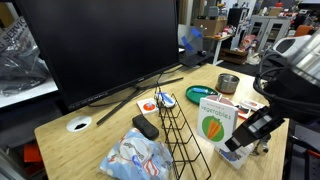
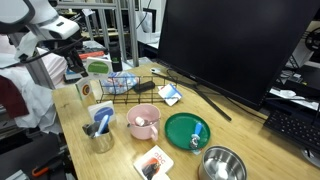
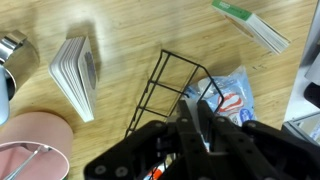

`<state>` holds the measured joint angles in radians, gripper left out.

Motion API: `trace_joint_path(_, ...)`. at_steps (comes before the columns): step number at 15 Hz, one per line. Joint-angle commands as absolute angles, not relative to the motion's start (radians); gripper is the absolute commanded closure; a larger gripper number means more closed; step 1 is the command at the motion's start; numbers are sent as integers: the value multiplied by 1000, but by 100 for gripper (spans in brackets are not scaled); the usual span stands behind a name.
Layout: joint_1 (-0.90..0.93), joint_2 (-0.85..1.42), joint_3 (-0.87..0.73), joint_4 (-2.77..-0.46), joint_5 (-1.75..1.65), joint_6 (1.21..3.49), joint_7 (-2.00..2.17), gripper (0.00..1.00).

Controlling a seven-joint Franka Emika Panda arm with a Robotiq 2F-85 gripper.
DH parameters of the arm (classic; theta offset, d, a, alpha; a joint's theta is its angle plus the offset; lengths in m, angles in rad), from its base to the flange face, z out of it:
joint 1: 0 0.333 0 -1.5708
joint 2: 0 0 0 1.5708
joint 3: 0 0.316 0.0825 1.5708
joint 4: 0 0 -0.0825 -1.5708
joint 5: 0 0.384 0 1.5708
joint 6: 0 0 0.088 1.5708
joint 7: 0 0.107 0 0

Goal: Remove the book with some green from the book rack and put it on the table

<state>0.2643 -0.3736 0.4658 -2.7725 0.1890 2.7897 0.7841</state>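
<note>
The book with some green (image 3: 250, 26) is thin and stands upright on the table (image 3: 130, 30), outside the book rack (image 3: 163, 85); it also shows in an exterior view (image 2: 97, 67). The black wire book rack shows in both exterior views (image 1: 175, 135) (image 2: 135, 85) and holds no book that I can see. My gripper (image 3: 200, 122) hangs high above the rack's end, jaws most likely closed on something. It shows beside the table's edge in an exterior view (image 1: 245, 135) and raised near the robot body (image 2: 65, 30).
A thicker book with a carrot cover (image 1: 215, 122) (image 3: 76, 76) stands beside the rack. A plastic bag (image 3: 235, 90), pink bowl (image 2: 143, 122), metal cup (image 2: 100, 132), green plate (image 2: 187, 130), steel bowl (image 2: 222, 165), black remote (image 1: 145, 127) and a large monitor (image 1: 100, 45) crowd the table.
</note>
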Motion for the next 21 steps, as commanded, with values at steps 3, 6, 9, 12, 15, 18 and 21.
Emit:
trace_joint_path(3, 273, -377, 457, -2773, 184, 2787, 799, 85)
trace_joint_path(6, 272, -377, 457, -2773, 184, 2787, 799, 85)
trace_joint_path(9, 272, -377, 457, -2773, 184, 2787, 799, 85)
trace_joint_path(12, 272, -377, 457, -2773, 184, 2787, 799, 85)
trace_joint_path(15, 272, -377, 457, -2773, 184, 2787, 799, 96)
trace_joint_path(18, 211, -405, 516, -2773, 89, 2759, 861, 96)
trace_joint_path(21, 196, -426, 559, -2773, 12, 2734, 945, 96)
